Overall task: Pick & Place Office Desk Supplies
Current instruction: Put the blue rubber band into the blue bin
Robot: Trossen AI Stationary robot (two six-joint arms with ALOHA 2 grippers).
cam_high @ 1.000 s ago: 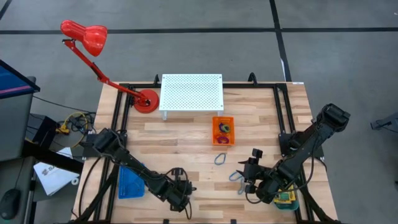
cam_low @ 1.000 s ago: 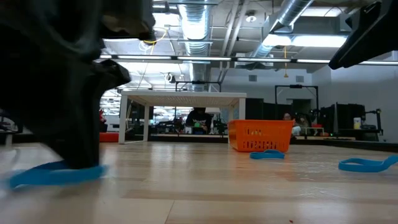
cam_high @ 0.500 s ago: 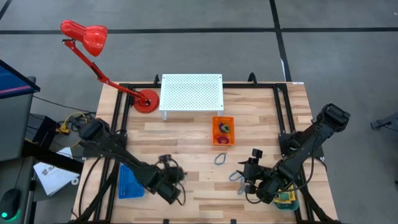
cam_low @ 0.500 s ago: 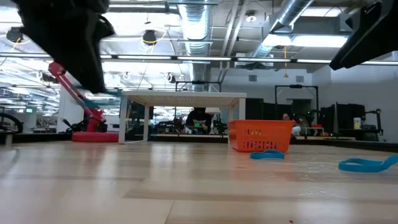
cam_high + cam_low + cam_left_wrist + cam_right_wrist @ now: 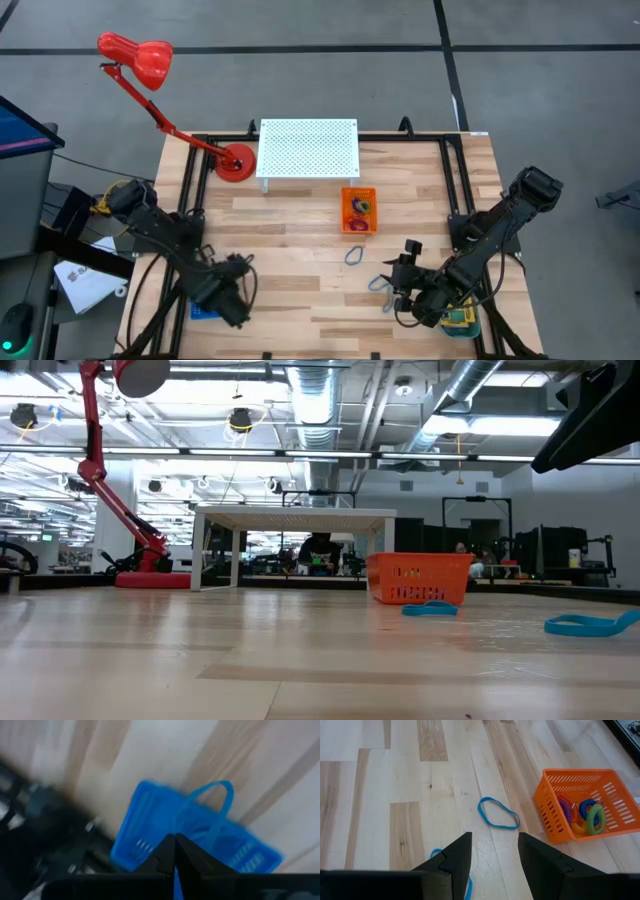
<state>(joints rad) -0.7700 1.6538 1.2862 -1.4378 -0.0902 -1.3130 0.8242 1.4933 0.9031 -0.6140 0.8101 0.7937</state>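
Looking straight down, the pale wood worktop [image 5: 300,225] carries an orange tray [image 5: 360,211]; the left gripper [image 5: 232,305] hovers over a blue tray [image 5: 205,297], fingers closed on a blue loop [image 5: 212,810] dangling ahead of them in the wrist view. Low view: a ducted workshop behind. Right gripper [image 5: 492,852] fingers spread, another blue loop [image 5: 498,813] just beyond them.
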